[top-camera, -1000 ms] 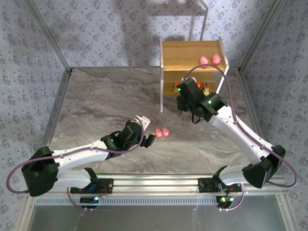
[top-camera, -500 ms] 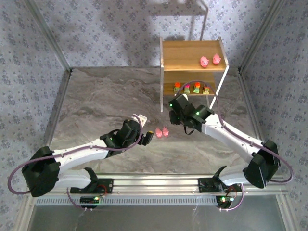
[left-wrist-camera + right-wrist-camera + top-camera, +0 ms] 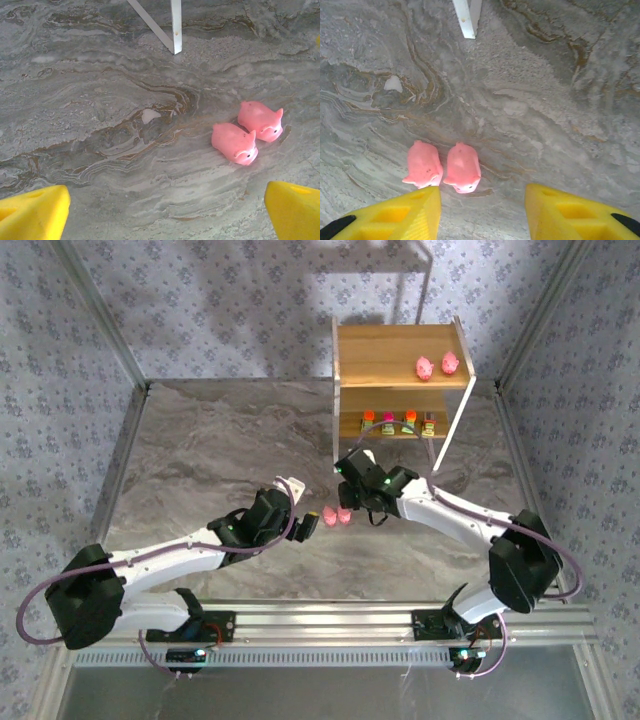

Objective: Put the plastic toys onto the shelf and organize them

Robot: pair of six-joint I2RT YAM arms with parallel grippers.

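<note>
**Item 1. R gripper** (image 3: 482, 199): yellow fingers (image 3: 395, 217) parted, only bare tabletop in the gap, nothing held. Hangs low over the table (image 3: 220, 450), tips just short of the two loose pigs.

**Item 2. Loose pigs, qty 2:** pink, lying side by side, touching or nearly so. Pig A (image 3: 423, 164) sits just beyond one fingertip and pig B (image 3: 463, 167) is beside it, nearer the gap. Both snouts point twd the fingers. Position: on the table, in front of the shelf's near-left leg (image 3: 465, 17), apart from it.

**Item 3. L gripper** (image 3: 165, 212): spread wide, empty. The loose pigs lie ahead of it, off-centre twd one finger. In top view it's just left of the pair, w/ the R gripper just right of and behind them.

**Item 4. Shelf** (image 3: 395, 340): two wooden boards, white side frames, standing at the far right of the table.
- Top board: shelved pigs (image 3: 425, 367), qty 2, pink, side by side nr the right end.
- Lower board: blocky toys (image 3: 388, 422), qty 4, upright in a row.
</note>
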